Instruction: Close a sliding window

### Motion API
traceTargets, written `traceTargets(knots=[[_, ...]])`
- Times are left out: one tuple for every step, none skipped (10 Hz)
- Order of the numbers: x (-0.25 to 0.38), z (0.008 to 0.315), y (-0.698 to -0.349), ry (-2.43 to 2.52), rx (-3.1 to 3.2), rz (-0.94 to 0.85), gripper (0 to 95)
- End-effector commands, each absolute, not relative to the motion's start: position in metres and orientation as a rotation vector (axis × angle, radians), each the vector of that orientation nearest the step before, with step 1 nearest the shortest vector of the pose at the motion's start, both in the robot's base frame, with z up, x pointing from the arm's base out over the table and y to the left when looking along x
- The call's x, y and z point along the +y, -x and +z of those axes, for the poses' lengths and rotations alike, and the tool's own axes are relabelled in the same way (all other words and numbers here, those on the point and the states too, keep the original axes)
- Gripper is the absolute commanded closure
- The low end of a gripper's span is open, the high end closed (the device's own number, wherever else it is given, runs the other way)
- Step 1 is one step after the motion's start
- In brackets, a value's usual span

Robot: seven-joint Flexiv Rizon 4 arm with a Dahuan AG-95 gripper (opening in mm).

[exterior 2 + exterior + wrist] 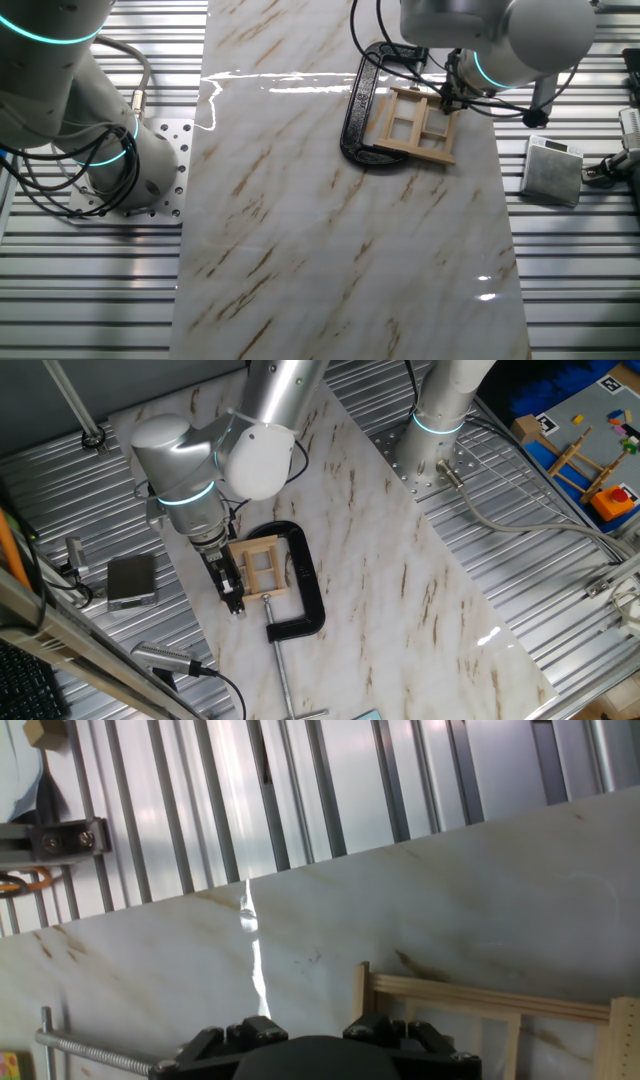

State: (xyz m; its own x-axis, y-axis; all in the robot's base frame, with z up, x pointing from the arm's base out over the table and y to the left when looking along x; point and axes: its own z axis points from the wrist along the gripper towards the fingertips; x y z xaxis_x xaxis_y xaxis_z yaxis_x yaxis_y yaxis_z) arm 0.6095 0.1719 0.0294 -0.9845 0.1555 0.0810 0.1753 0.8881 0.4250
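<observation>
Object: sliding window [262,567], a small pale unpainted wooden frame with cross bars forming panes.
Pose: lying flat.
Location: on the marble-patterned board, within the black C-clamp's curve.
Sash position: cannot tell.

sliding window [262,567] inside clamp [308,582], on table [400,580]

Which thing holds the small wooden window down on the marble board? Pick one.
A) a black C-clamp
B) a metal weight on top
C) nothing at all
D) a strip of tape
A: the black C-clamp curves around the sliding window, its steel screw running out along the marble board.
</observation>
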Motion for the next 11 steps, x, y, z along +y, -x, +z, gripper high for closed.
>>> traceTargets(knots=[[0.1721, 0.0291, -0.6096, 0.266, -3.010, -0.683, 38.0], [0.1720, 0.0291, -0.6095, 0.267, -3.009, -0.683, 38.0], [0.1718, 0.0289, -0.6089, 0.270, -3.009, -0.683, 38.0], [0.1716, 0.0286, -0.6081, 0.273, -3.008, -0.682, 38.0], [0.1711, 0.0284, -0.6071, 0.276, -3.007, -0.682, 19.0], [0.1700, 0.0285, -0.6054, 0.278, -3.008, -0.683, 19.0], [0.1694, 0.0289, -0.6050, 0.277, -3.007, -0.683, 19.0], [0.1692, 0.0290, -0.6047, 0.276, -3.008, -0.683, 19.0], [0.1691, 0.0289, -0.6046, 0.276, -3.008, -0.683, 19.0], [0.1691, 0.0289, -0.6045, 0.273, -3.008, -0.684, 19.0], [0.1693, 0.0294, -0.6043, 0.264, -3.013, -0.686, 19.0]])
